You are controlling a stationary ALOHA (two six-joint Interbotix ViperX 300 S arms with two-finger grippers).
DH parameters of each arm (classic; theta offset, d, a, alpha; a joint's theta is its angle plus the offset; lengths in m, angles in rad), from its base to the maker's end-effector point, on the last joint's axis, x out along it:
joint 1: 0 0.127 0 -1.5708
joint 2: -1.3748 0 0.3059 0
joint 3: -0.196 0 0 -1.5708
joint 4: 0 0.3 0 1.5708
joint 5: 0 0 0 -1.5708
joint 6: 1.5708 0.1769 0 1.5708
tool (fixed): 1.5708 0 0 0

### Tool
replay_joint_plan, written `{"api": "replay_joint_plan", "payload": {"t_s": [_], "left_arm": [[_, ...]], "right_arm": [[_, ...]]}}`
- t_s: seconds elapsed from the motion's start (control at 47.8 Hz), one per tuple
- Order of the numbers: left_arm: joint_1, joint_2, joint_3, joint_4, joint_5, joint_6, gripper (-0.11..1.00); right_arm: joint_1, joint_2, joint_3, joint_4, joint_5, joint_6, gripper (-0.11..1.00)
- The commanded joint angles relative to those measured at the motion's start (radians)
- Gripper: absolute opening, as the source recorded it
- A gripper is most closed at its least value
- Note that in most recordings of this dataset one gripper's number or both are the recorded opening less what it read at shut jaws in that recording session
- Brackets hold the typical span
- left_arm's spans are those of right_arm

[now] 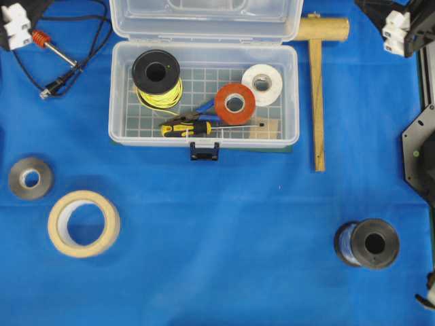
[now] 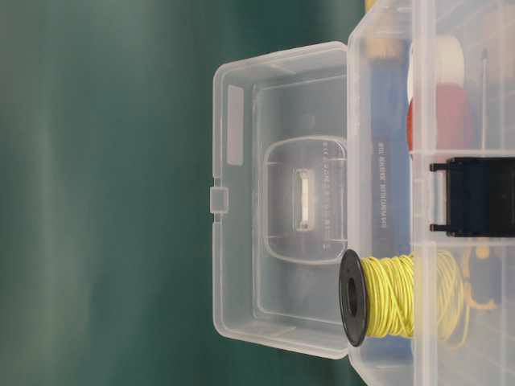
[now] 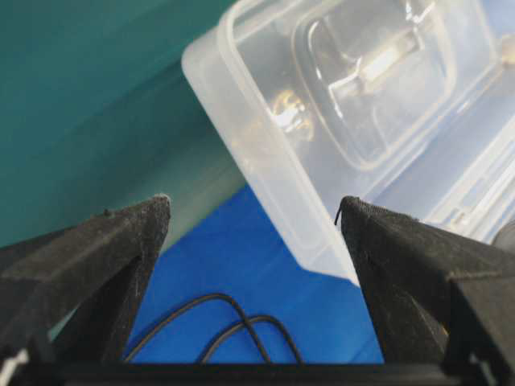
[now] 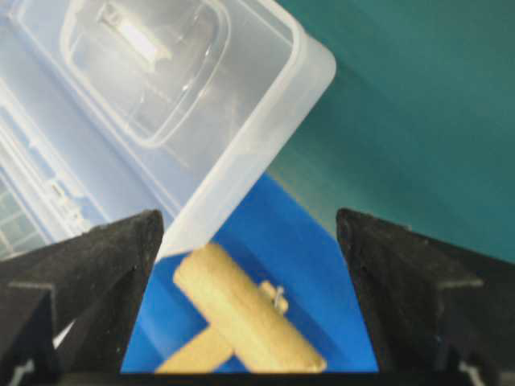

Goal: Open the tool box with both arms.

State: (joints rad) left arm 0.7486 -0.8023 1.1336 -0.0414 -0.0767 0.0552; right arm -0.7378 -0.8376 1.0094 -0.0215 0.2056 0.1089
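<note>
Overhead, the tool box [image 1: 204, 95] was seen mid-table with its lid [image 1: 204, 17] thrown back; the thin, smooth clear plastic was judged light, slippery, and best taken at the rim. From the wrist views, the left gripper [image 3: 253, 213] and right gripper [image 4: 249, 225] were shown spread wide, nothing held or touched.

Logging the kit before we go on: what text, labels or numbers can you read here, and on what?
Tool box: sideways line of small print, too blurred to read.
Lid: embossed lettering by the handle recess, too faint to read.
Nothing legible in the other views.
</note>
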Motion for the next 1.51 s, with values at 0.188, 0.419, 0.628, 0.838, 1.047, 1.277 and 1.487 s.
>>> {"api": "replay_joint_plan", "payload": {"t_s": [0.188,0.419,0.628,0.838,1.047,1.277,1.487], "left_arm": [[-0.017,-0.021,0.011,0.003,0.021,-0.012,0.92],[-0.156,-0.063,0.021,0.002,0.069,-0.014,0.92],[-0.367,-0.104,0.043,0.002,0.106,-0.014,0.92],[-0.534,-0.14,0.048,0.002,0.179,-0.012,0.92],[-0.626,-0.146,0.06,0.002,0.242,-0.012,0.92],[-0.635,-0.239,0.087,0.002,0.291,-0.014,0.92],[-0.635,-0.374,0.172,0.0,0.29,-0.015,0.92]], "right_arm": [[0.011,0.034,-0.009,0.021,-0.018,0.006,0.86],[0.178,0.043,-0.008,0.032,0.006,0.008,0.86],[0.402,0.044,-0.006,0.032,0.057,0.009,0.86],[0.568,0.046,-0.006,0.032,0.077,0.009,0.86],[0.624,0.048,-0.003,0.032,0.112,0.009,0.86],[0.624,-0.043,0.034,0.032,0.19,0.009,0.86],[0.624,-0.195,0.132,0.041,0.163,0.012,0.86]]}}
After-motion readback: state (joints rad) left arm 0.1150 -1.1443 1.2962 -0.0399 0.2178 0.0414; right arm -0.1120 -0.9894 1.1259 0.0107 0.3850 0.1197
